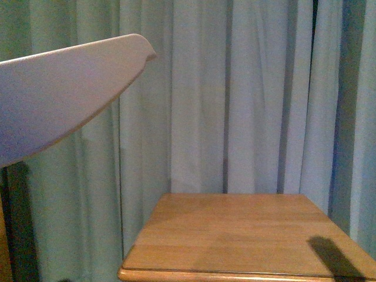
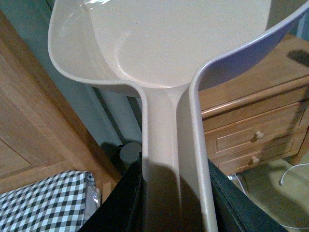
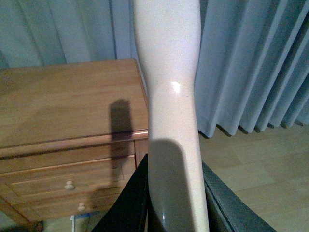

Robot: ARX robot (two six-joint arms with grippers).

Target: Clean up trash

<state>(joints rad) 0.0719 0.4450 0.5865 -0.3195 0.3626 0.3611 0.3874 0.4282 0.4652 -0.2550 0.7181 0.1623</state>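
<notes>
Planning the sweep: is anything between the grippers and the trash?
No trash shows in any view. The left gripper holds the dustpan, the right gripper a beige handle; nothing visible stands between them and the nightstand top.

I count two grippers of my own, the left gripper point(image 2: 174, 162) and the right gripper point(image 3: 175, 164). There is one dustpan point(image 2: 169, 43) and one separate long beige handle point(image 3: 169, 96). One wooden nightstand point(image 1: 235, 235) has two drawers point(image 2: 231, 141) and two small knobs point(image 2: 259, 135). I also see one checked cloth point(image 2: 43, 203) and one white cable point(image 2: 289, 173).
</notes>
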